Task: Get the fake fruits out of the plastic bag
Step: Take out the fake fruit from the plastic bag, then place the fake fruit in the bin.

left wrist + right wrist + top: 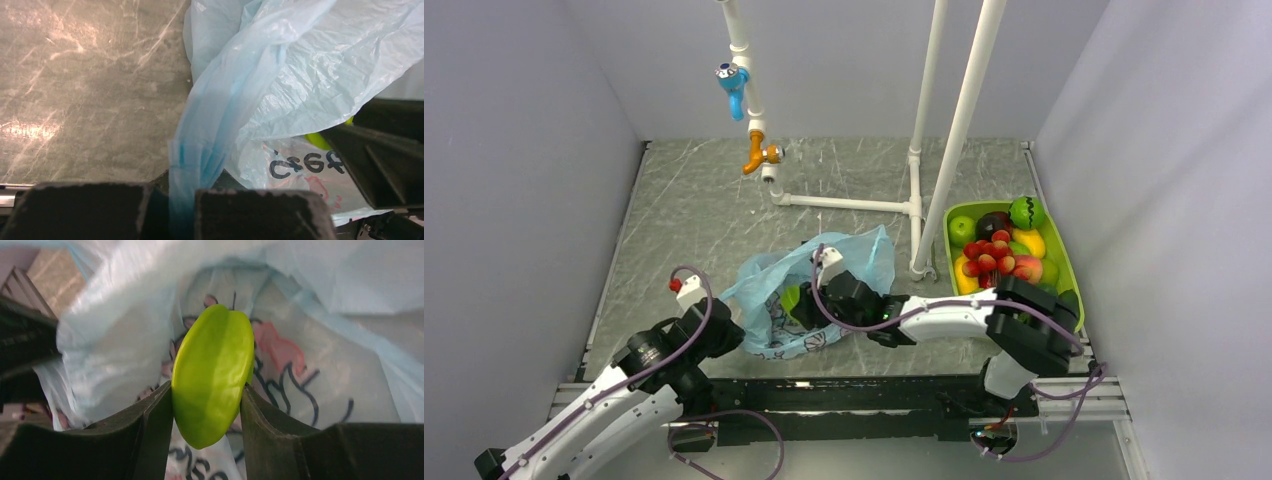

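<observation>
Clamped between the fingers of the right gripper [207,392], inside the plastic bag [320,285], is a ridged lime-green starfruit [212,365]. At the bag's 8 o'clock edge the left gripper [172,207] pinches a bunched bag handle [210,130]. The bag lies on the table toward 6 o'clock. This looks like the extraction step. Next, I judge, the fruit should be drawn out toward the green bin [1064,268] at 3 o'clock without snagging the film.

I'm seeing white shells and black joints on my left arm [614,400] and right arm [949,318]; purple cables [707,300] loop along both; right gripper [206,387] fingers [150,435] matte black.
</observation>
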Robot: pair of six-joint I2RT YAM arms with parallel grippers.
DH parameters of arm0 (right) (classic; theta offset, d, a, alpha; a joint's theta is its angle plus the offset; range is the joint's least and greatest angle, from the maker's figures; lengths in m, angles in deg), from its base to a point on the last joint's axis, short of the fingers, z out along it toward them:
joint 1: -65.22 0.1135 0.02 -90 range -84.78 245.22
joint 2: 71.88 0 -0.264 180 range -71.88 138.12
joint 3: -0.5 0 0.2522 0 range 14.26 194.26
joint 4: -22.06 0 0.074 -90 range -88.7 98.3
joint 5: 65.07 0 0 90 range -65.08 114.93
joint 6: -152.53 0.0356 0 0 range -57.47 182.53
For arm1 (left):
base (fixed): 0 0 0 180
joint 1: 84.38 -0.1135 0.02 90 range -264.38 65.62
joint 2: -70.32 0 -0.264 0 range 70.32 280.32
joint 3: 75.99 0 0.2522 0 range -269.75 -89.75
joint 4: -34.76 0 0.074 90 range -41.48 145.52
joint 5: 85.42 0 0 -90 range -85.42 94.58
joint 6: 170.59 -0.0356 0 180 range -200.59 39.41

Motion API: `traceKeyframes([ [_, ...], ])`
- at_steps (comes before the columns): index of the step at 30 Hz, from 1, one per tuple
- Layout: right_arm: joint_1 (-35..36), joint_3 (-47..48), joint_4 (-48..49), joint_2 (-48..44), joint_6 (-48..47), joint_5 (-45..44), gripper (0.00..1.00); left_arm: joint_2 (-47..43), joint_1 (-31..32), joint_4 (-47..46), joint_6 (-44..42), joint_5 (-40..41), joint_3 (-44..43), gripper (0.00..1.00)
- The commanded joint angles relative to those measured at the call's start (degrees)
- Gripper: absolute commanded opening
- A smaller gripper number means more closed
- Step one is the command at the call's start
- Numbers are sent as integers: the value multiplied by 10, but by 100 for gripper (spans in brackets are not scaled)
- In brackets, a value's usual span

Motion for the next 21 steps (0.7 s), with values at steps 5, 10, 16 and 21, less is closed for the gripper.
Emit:
traceKeyframes([
  [5, 1, -51, -109, -190, -5, 48, 4, 7, 2, -3, -15, 34, -23, 0],
  [10, 3, -11, -242, -328, -42, -11, 4, 16, 2, -11, -21, 31, -18, 0],
  [16, 2, 35, -369, -434, -59, -131, 1, 12, 2, -9, -22, 28, -11, 0],
  [21, 0, 9, -470, -497, 2, -275, 0, 0, 2, -8, -21, 29, -11, 0],
])
